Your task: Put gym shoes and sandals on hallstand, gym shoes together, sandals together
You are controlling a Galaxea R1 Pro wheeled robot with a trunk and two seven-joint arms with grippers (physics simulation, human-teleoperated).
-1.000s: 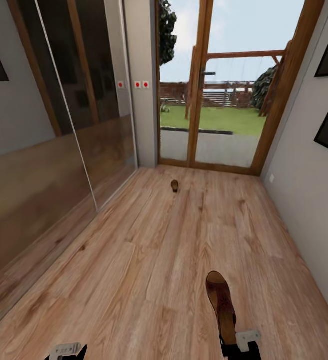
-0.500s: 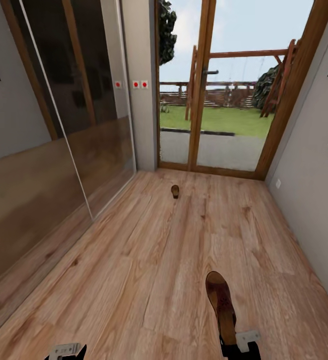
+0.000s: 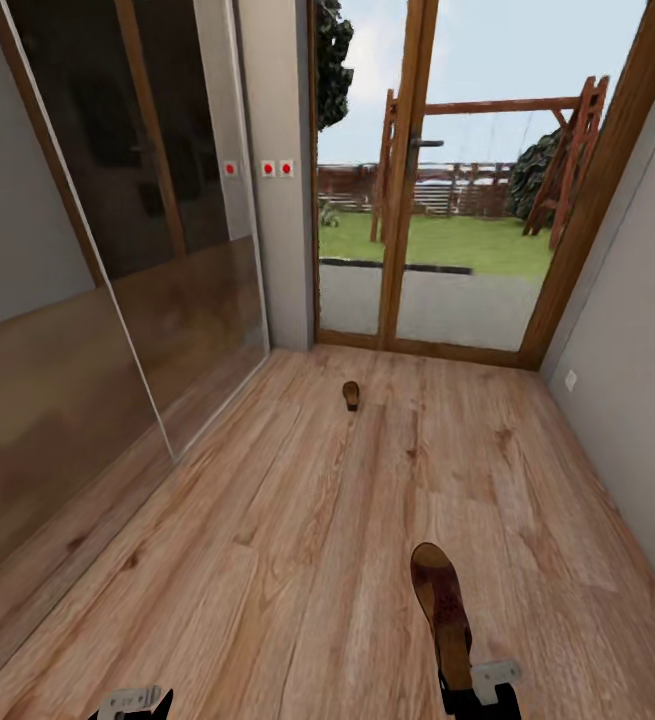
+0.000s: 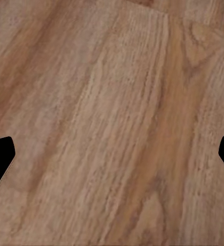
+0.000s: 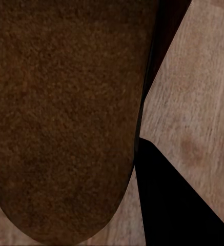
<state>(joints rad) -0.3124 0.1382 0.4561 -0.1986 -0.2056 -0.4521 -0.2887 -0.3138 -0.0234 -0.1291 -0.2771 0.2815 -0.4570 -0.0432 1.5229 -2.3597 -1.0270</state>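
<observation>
Head view: right gripper (image 3: 467,690) clamps one sandal (image 3: 441,605), left gripper (image 4: 112,154) open; second sandal (image 3: 351,394) likely next.

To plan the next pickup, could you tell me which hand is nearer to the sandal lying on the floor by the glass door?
Neither clearly. The right hand, holding the other sandal, and the left hand both sit far from the floor sandal, which lies ahead between them.

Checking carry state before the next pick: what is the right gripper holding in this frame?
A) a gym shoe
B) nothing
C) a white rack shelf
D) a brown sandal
D: in the head view a brown sandal sticks forward out of the right gripper, and the right wrist view shows its brown sole between the fingers.
</observation>
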